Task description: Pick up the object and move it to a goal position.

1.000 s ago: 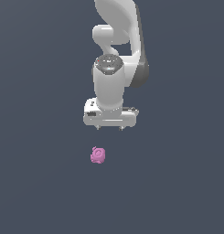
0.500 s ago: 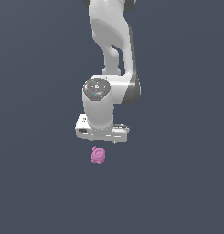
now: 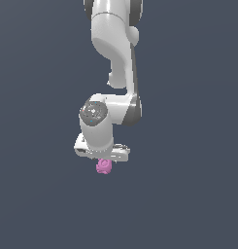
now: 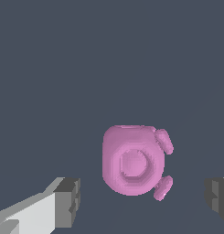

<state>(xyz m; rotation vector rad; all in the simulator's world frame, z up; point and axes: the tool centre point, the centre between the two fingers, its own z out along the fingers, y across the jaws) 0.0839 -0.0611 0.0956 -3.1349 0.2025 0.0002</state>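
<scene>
White and blocky, the end effector [image 3: 105, 158] hangs at the bottom of the Panda arm [image 3: 113, 58], low in the middle of the exterior view. Its wide body sits just above the object [image 3: 104, 167], and from that camera the two nearly meet; whether they touch there cannot be told, since the fingertips are hidden behind the body and the pink shape.

In the wrist view the end effector [image 4: 143, 196] is spread wide, released, with nothing grasped. One finger [image 4: 63, 201] shows as a pale grey bar ending in a darker pad, and the other finger's dark pad [image 4: 217, 197] only peeks in at the picture's edge. Between them is a broad gap, and the object [image 4: 134, 160] lies in line with that gap, nearer the finger that is fully seen, yet apart from both pads. No contact is visible.

The object is a small pink-magenta lump, roundish with squared shoulders. A raised ring with a shallow round hollow marks the face turned to the wrist camera, and two short bumps stick out from one side.

Everything stands against a plain dark blue-grey ground [image 3: 188, 194] with no seams or markings. In the exterior view the arm's links run upward from the wrist and pass out of the picture at the top.
</scene>
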